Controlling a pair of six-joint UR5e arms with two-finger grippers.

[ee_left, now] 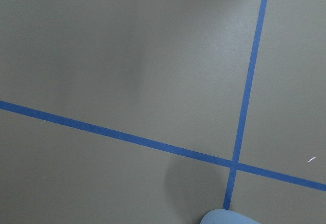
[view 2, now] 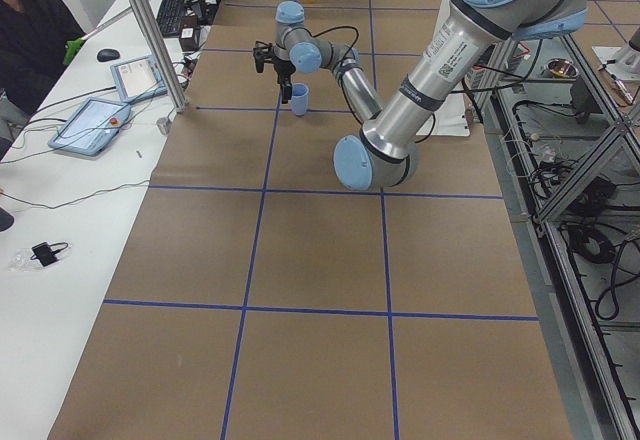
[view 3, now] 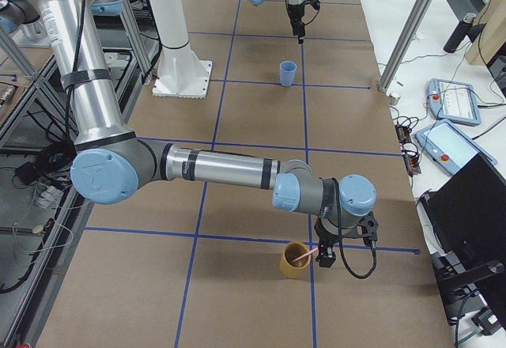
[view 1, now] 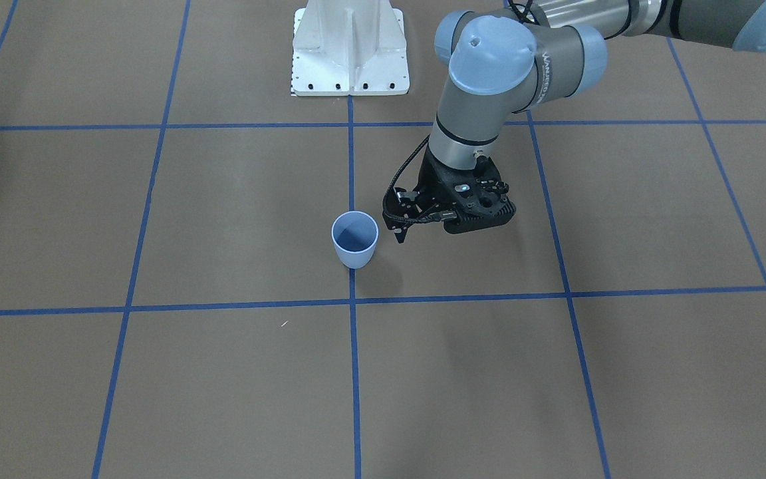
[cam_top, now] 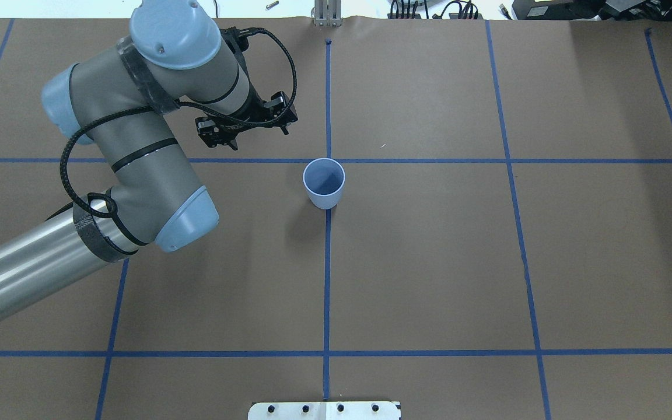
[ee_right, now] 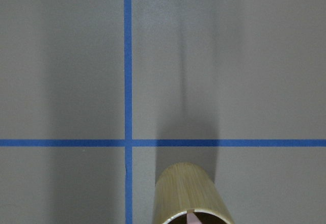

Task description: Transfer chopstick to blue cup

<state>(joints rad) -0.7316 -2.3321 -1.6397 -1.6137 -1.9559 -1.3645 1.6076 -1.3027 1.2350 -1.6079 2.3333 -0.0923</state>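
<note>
The blue cup (view 1: 355,238) stands upright at a crossing of tape lines in the table's middle (cam_top: 324,184); its base also shows at the bottom edge of the left wrist view (ee_left: 229,217). My left gripper (cam_top: 260,139) hangs just beside it (view 1: 426,233), pointing down, and looks open and empty. A pale pink chopstick (view 3: 304,255) leans in a tan bamboo cup (view 3: 294,261) at the table's right end; both show in the right wrist view, the cup (ee_right: 192,196) with the stick's tip (ee_right: 191,217) in its mouth. My right gripper (view 3: 328,251) hangs next to that cup; it is open.
The white robot base plate (view 1: 350,66) sits behind the blue cup. Blue tape lines (cam_top: 327,262) divide the brown table. An operator (view 2: 35,35) sits at a side bench with tablets (view 2: 95,125). A metal post (view 3: 403,35) stands at the far edge.
</note>
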